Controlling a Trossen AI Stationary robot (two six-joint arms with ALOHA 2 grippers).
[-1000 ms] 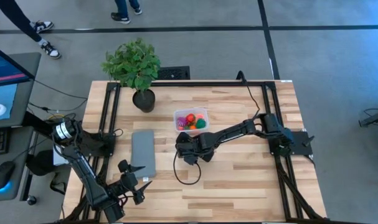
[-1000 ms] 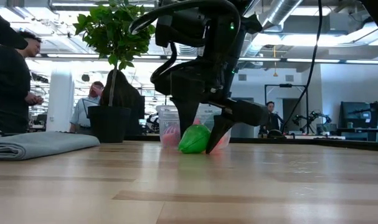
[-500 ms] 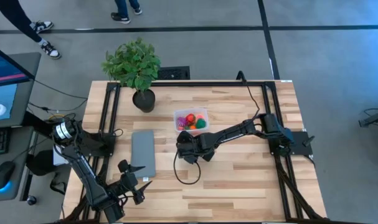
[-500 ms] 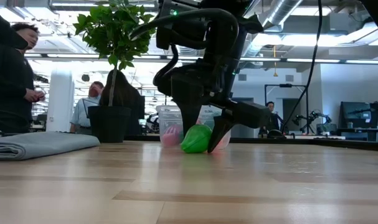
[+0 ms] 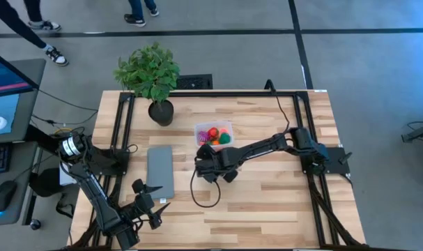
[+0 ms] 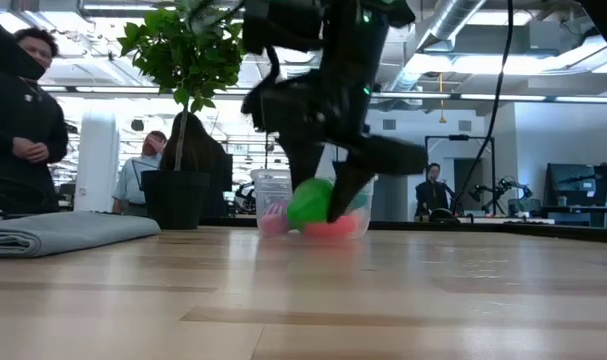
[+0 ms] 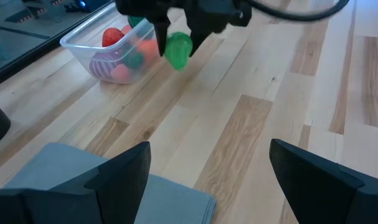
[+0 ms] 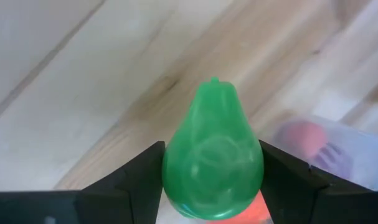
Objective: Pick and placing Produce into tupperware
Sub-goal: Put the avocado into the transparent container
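Note:
My right gripper [image 5: 210,167] is shut on a green toy pear [image 6: 311,200], just on the near side of the tupperware [image 5: 213,134]. The pear also shows in the right wrist view [image 8: 212,152] and the left wrist view [image 7: 177,48]. The tupperware [image 7: 108,50] is a clear tub on the table. It holds red, orange, green, pink and purple produce. My left gripper [image 5: 157,199] waits open at the table's near left, beside the grey slab. My right gripper pinches the pear's wide body [image 8: 176,168] between its two fingers [image 8: 129,180], coming from above and pointing down. The narrow stem end [image 8: 213,84] sticks out past the fingertips. The pear is lifted clear of the table.
A potted plant [image 5: 152,77] stands at the far left of the table. A flat grey slab [image 5: 160,171] lies left of the middle. A black cable loop [image 5: 204,199] hangs in the air near the right gripper. People stand in the room behind [image 6: 23,120].
My right gripper has risen, still shut on the pear. The pear stood on the table a second ago and now hangs clear of it, level with the tub's wall.

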